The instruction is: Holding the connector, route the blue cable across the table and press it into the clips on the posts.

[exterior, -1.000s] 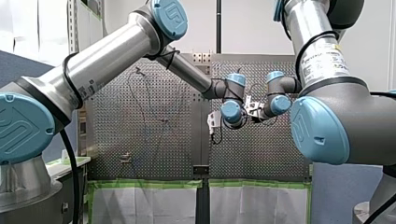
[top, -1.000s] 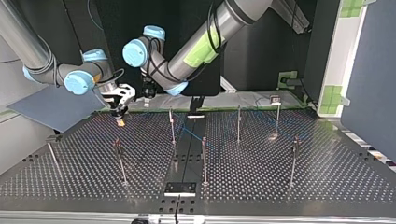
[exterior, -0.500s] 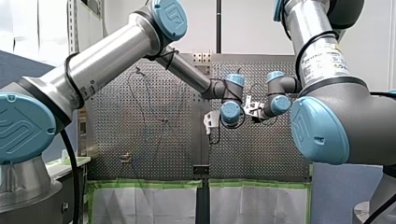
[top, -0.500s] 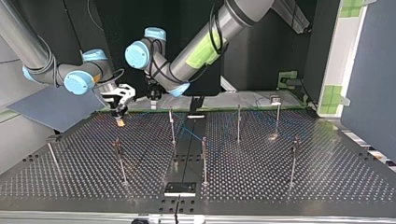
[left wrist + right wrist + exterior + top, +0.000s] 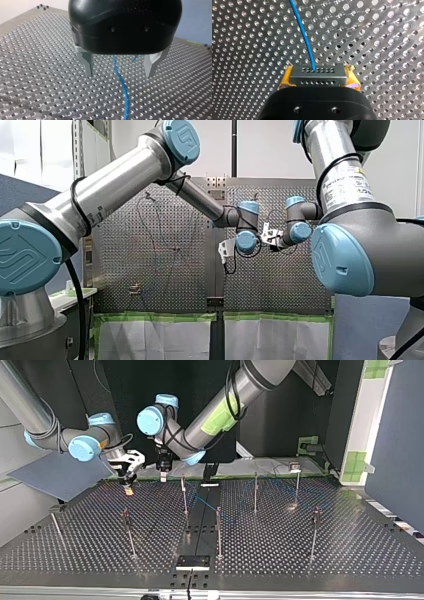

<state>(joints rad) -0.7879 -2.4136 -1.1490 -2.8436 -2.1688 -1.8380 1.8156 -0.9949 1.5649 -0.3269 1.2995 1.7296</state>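
My right gripper was clamped on the grey rectangular metal connector, its yellow pads pressed against the connector's two ends. The thin blue cable ran from the connector ahead over the perforated metal desk. My black left gripper hung above the desk with its metal fingers spread wide. The cable passed between them, touching neither. In the top view both grippers stood near the desk's far edge, close to the thin upright metal posts.
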